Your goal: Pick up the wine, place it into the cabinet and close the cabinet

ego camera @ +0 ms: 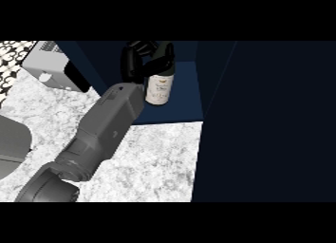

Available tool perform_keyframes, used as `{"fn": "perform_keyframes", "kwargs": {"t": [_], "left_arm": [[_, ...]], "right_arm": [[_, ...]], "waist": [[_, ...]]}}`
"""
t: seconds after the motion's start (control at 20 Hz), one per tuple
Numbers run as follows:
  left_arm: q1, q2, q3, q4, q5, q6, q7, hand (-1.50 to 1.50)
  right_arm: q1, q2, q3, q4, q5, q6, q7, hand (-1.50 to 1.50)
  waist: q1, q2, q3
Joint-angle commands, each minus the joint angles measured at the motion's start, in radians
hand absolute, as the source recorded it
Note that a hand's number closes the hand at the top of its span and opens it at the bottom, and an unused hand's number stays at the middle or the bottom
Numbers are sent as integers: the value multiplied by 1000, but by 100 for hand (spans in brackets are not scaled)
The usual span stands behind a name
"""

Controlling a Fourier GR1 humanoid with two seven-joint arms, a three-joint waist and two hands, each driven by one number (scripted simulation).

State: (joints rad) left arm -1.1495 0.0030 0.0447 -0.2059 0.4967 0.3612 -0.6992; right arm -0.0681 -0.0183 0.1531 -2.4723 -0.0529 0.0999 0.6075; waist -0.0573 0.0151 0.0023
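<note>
Wine: bottle standing upright in the upper middle of the frame, inside the open cabinet, its pale label facing the viewer and its dark neck rising toward the top of the frame.
Cabinet: dark blue compartment lying open in the upper middle of the frame; its blue floor is showing beneath and to the right of the wine.
Cabinet door: broad dark panel filling the right side of the frame, from top to bottom.
Hand: black hand reaching into the cabinet at the top centre of the frame; its fingers are curling round the upper part of the wine, with the thumb side arching over the neck.
Forearm: grey, running diagonally from the lower left of the frame up to the hand, crossing over the surface. Which of the robot's arms it is cannot be told for certain from this view; it is entering at the left of the frame.
Surface: white marbled top occupying the lower middle and left of the frame, ending at the cabinet's front edge.
Appliance: pale grey box with a dark side panel, sitting in the upper left of the frame, left of the cabinet.
</note>
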Motion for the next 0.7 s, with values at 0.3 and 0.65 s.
{"fn": "perform_keyframes", "kwargs": {"t": [0.3, 0.65], "left_arm": [[7, 15, 35, 72, -3, 3, -55, 150], [2, 19, 27, 107, -31, 34, -57, -150]], "right_arm": [[63, -7, 25, -103, -30, 23, 20, -150], [41, 10, 23, -47, -24, 19, -2, -150]], "waist": [[-9, 5, -3], [-16, 11, -3]]}}
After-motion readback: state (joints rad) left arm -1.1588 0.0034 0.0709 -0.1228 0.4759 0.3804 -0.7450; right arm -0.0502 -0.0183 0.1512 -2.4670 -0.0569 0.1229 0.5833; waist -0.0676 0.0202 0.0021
